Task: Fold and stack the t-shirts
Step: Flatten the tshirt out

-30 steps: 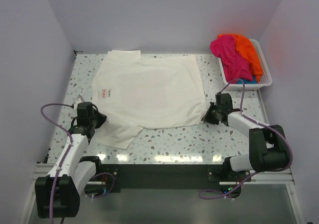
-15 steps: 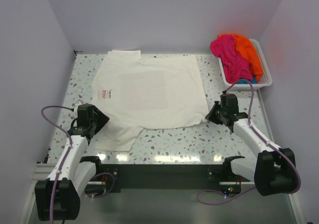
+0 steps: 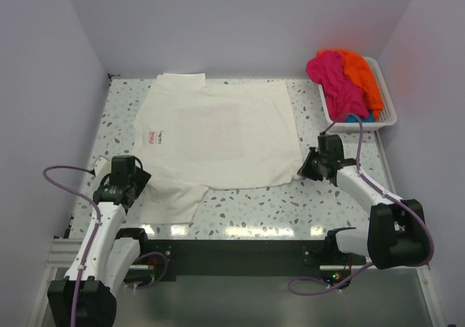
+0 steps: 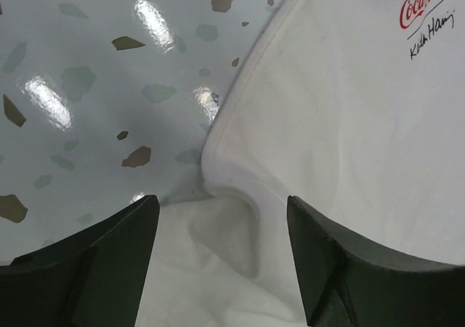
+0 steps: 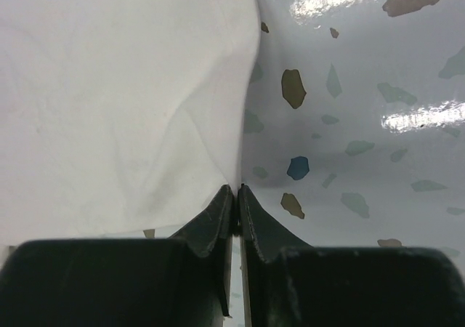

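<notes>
A large cream-white t-shirt (image 3: 218, 134) lies spread flat on the speckled table, with a small red logo (image 3: 151, 136) near its left side. My left gripper (image 3: 134, 182) stands open over the near-left sleeve. In the left wrist view its jaws are wide apart above a wrinkle of cloth (image 4: 240, 225), with the logo (image 4: 425, 3) at the top right. My right gripper (image 3: 306, 168) is at the shirt's near-right hem corner. In the right wrist view it (image 5: 237, 189) is shut, and the cloth edge (image 5: 218, 109) runs into the jaws.
A white slatted basket (image 3: 390, 118) at the back right holds a magenta-pink tee (image 3: 330, 80), an orange tee (image 3: 361, 73) and a bit of teal cloth (image 3: 361, 115). Lilac walls close in the table on three sides. Bare speckled tabletop (image 3: 261, 203) lies between the shirt and the arm bases.
My left gripper has opened, let go of the sleeve and drawn back toward the near left. The right gripper stays pinched at the hem corner, its arm only slightly shifted.
</notes>
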### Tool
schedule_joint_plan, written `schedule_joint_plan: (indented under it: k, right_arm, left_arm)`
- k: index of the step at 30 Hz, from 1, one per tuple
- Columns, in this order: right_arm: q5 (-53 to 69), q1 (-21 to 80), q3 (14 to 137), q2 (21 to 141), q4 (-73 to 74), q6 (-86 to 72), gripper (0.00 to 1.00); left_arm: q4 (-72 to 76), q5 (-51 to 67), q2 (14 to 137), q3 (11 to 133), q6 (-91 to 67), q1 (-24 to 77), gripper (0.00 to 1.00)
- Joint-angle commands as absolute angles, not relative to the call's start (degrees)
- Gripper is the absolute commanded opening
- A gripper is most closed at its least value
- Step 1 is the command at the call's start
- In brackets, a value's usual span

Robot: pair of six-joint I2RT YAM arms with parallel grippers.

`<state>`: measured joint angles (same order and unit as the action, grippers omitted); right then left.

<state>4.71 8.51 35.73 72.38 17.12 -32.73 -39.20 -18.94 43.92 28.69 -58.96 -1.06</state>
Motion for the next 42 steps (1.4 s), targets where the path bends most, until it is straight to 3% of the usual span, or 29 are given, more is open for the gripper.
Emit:
schedule_joint_plan:
  k: [1,8,9,12,23,30,37,40,42]
  right_arm:
    - [7.03,8.53,37.88,73.04,13.98,-32.43,0.09]
    - [7.91,8.53,37.44,72.51,14.06,-32.34,0.07]
    - [7.74,8.53,37.35,72.34,13.98,-32.34,0.07]
    - [7.03,8.53,37.18,71.37,14.41,-32.26,0.07]
    - [6.15,8.44,36.56,72.16,14.15,-32.43,0.07]
    - [6.5,8.53,36.56,72.95,13.71,-32.43,0.06]
    - [6.5,8.61,36.65,73.04,13.97,-32.43,0.06]
    - [6.42,8.61,36.74,73.3,13.89,-32.34,0.06]
    - [6.68,8.61,36.74,73.56,13.89,-32.34,0.06]
  left_arm:
    - [-43.15,-22.32,42.98,30.24,-62.66,1.04,0.72]
    - [-38.59,-17.94,43.42,27.16,-61.96,2.63,0.52]
    - [-38.41,-17.58,43.42,26.9,-61.88,2.81,0.44]
    - [-39.02,-18.01,43.42,26.37,-62.14,3.95,0.34]
    - [-42.09,-21.35,47.64,24.26,-68.46,8.7,0.38]
    - [-42.36,-22.32,51.85,24.43,-70.49,8.7,0.5]
    - [-43.68,-23.73,59.14,26.54,-71.98,8.7,0.51]
    - [-43.16,-24.43,60.82,26.37,-71.72,8.7,0.4]
    - [-41.93,-24.0,61.08,25.58,-71.11,8.7,0.27]
